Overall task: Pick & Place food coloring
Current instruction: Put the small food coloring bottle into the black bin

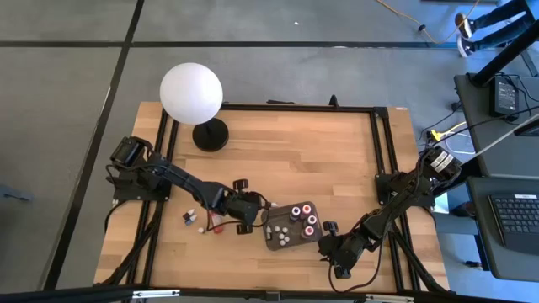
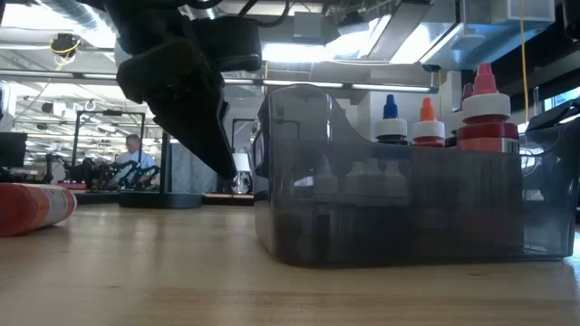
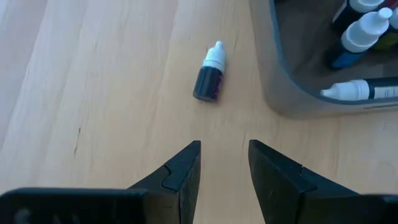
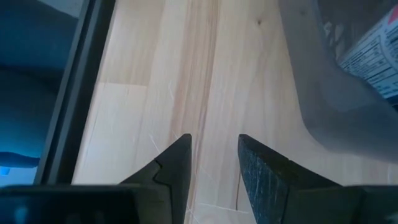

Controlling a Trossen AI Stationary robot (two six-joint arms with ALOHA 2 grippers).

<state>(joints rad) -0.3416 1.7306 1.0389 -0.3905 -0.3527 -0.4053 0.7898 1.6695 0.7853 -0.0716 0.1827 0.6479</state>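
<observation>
A dark grey tray (image 1: 278, 241) sits near the table's front edge and holds several food coloring bottles (image 2: 426, 122) standing upright, plus one lying flat (image 3: 364, 91). A dark purple bottle with a white cap (image 3: 210, 74) lies on its side on the wood just ahead of my left gripper (image 3: 224, 146), beside the tray's wall. My left gripper (image 1: 248, 223) hangs open above the table, left of the tray, with nothing between its fingers. More loose bottles (image 1: 189, 217) lie farther left; a red one (image 2: 32, 204) rests on its side. My right gripper (image 4: 214, 140) stands open over bare wood by the tray's right corner (image 4: 336, 93).
A big white globe lamp (image 1: 192, 93) on a black base (image 1: 210, 135) stands at the far left of the table. Black frame rails (image 1: 383, 143) run along the table's edges. Bare wood lies between the lamp and the tray.
</observation>
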